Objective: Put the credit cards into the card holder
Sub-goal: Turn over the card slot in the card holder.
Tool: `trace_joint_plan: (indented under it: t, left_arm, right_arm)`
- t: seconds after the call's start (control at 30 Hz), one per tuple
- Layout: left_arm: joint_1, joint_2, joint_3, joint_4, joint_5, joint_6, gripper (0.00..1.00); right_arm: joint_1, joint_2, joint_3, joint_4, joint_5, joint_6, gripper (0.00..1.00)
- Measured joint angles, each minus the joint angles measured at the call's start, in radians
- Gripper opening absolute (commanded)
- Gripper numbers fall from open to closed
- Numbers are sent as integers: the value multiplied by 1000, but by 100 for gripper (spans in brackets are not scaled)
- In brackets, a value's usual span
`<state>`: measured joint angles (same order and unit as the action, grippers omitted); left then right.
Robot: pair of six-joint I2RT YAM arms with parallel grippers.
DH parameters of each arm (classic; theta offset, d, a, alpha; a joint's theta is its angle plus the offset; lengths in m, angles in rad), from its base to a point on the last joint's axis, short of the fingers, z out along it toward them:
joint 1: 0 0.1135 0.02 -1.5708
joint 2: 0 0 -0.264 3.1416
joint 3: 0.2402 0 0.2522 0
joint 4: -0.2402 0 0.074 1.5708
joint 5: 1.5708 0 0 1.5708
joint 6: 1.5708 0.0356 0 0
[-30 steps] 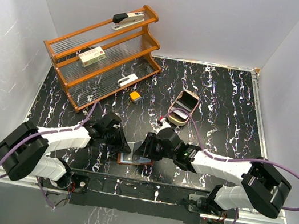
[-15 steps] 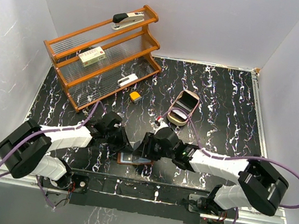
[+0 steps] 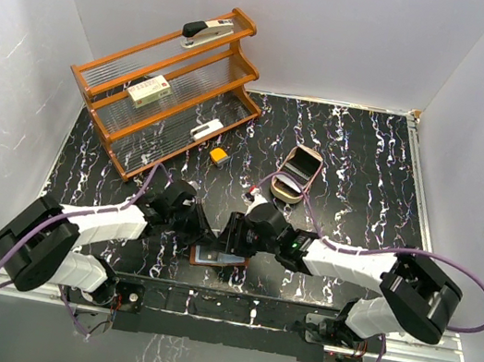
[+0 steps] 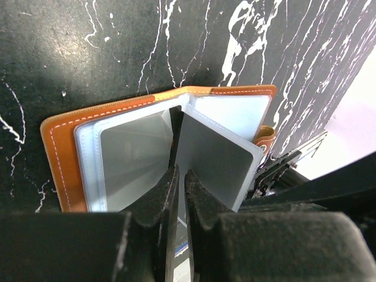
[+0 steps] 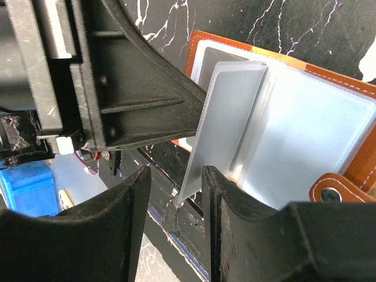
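Card holder (image 3: 212, 258) is laid open on the black marbled worktop (image 3: 368, 156) at about 6 o'clock in the overhead view. It is close to the near edge, between the left gripper (image 3: 204, 235) and the right gripper (image 3: 229, 243). Its reddish-brown leather cover (image 4: 61, 153) is turned down against the worktop and the grey plastic sleeves are turned up. The short tab (image 5: 343, 185) with its snap is seen at 4 o'clock in the right wrist view. One sleeve (image 5: 232, 117) is raised on edge from the centre fold, while the others are left lying flat. The left gripper (image 4: 178, 173), brought in from 9 o'clock of the holder, is closed almost fully on a thin credit card (image 4: 181, 247). The card is seen edge-on between the fingers and is pointed toward the fold beside the raised sleeve. How far it has entered cannot be told. The right gripper (image 5: 176, 173), brought in from 3 o'clock, is held with its jaws apart. The lower corner of the raised sleeve is placed in the gap near one finger, and no firm hold on it can be made out. Farther back, a wooden rack (image 3: 200, 71) is set at 10 o'clock, with a stapler (image 3: 205, 31) on its top shelf and a small box (image 3: 149, 90) on the shelf below. A yellow block (image 3: 218, 154) is found at 12 o'clock of the holder and an oval tray (image 3: 319, 165) at 1 o'clock, both well apart from it.
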<state>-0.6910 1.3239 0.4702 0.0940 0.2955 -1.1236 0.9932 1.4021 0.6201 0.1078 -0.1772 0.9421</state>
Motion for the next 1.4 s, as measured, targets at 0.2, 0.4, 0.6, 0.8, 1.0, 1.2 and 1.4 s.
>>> trace_joint_plan:
  t: [0.2, 0.4, 0.6, 0.8, 1.0, 1.2, 1.4]
  left_arm:
    - [0, -70, -13, -36, -26, 0, 13]
    - [3, -124, -12, -164, -87, 13, 22]
    - [29, -183, 40, -326, -159, 57, 32]
    - [41, -256, 98, -433, -223, 94, 44]
    - [41, -274, 112, -454, -226, 134, 48]
    - [41, -274, 112, -441, -175, 188, 63]
    - [41, -274, 148, -465, -142, 254, 98]
  right_arm:
    - [0, 14, 7, 7, -19, -1, 40]
    - [0, 37, 20, 26, -37, -1, 40]
    - [0, 79, 49, 16, -51, -11, 42]
    - [-1, 95, 167, -123, -23, -130, 42]
    - [-41, 95, 282, -279, 37, -291, 41]
    - [-158, 118, 400, -442, 132, -463, 42]
    - [-304, 200, 560, -574, 245, -663, 46]
